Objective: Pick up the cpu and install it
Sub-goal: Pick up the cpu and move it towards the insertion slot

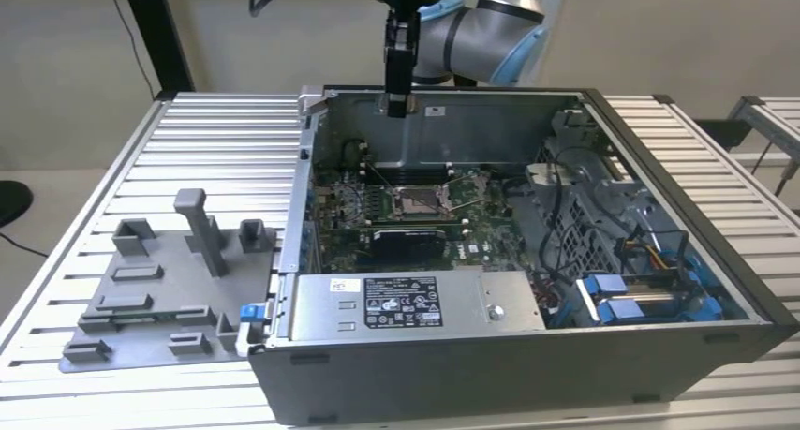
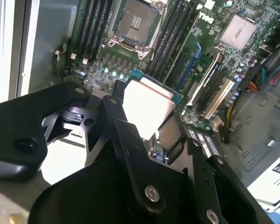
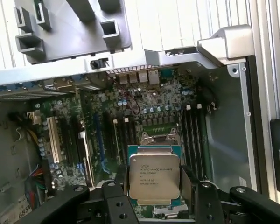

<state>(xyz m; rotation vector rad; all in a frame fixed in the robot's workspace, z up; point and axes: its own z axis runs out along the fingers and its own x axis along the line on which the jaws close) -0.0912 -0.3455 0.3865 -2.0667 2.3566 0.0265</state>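
The cpu (image 3: pixel 154 175), a flat square chip with a pale silver top on a green edge, sits between my gripper's (image 3: pixel 154 189) black fingers, which are shut on two of its opposite sides. The second wrist view shows the same cpu (image 2: pixel 147 105) held in my gripper (image 2: pixel 147 119) above the motherboard. In the exterior view my gripper (image 1: pixel 396 102) hangs over the rear wall of the open computer case (image 1: pixel 437 102), well above the board. The open socket (image 1: pixel 419 202) with its metal frame lies below, seen also in the second wrist view as the socket (image 2: pixel 134 23).
A silver power supply box (image 1: pixel 400 303) with a white label fills the case's near side. Blue drive bays and cables (image 1: pixel 638 299) occupy the exterior view's right. A grey fixture tray (image 1: pixel 163 289) with upright posts stands left of the case on the slatted table (image 1: pixel 200 149).
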